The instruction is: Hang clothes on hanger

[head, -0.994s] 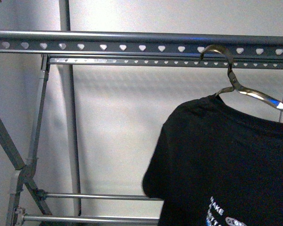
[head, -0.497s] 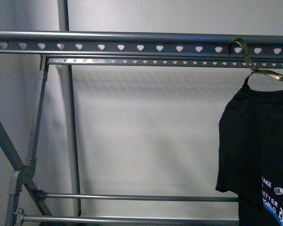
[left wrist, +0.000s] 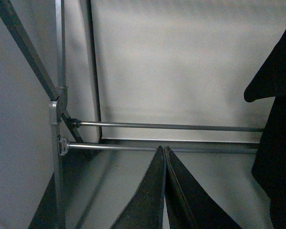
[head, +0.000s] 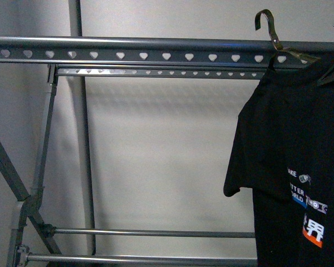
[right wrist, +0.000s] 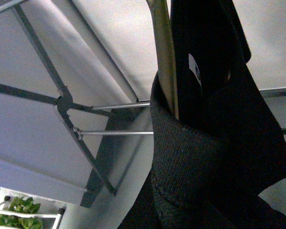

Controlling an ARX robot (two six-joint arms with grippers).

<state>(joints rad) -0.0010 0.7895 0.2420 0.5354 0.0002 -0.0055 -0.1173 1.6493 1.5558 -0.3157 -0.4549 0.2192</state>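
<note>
The hanger [head: 128, 55] is a grey metal rack whose top rail, punched with heart-shaped holes, runs across the front view. The clothes [head: 289, 128], a black T-shirt with white, blue and orange print, hang at the right on a metal shoulder piece. Its hook [head: 267, 25] is just above the top rail. In the right wrist view the ribbed collar [right wrist: 190, 157] fills the jaw area. My right gripper is shut on the clothes and its fingers are hidden under the cloth. My left gripper [left wrist: 165, 149] is shut and empty, low, left of the shirt [left wrist: 276, 157].
The rack's crossed legs [head: 28, 200] stand at the left, with two thin lower rails [head: 150, 232] and an upright pole [head: 80, 139]. A white wall is behind. A green plant [right wrist: 19, 207] shows in the right wrist view.
The T-shirt has risen and shifted left from half a second ago. Its hook was level with the top rail and now stands above it. The left gripper cannot be compared.
</note>
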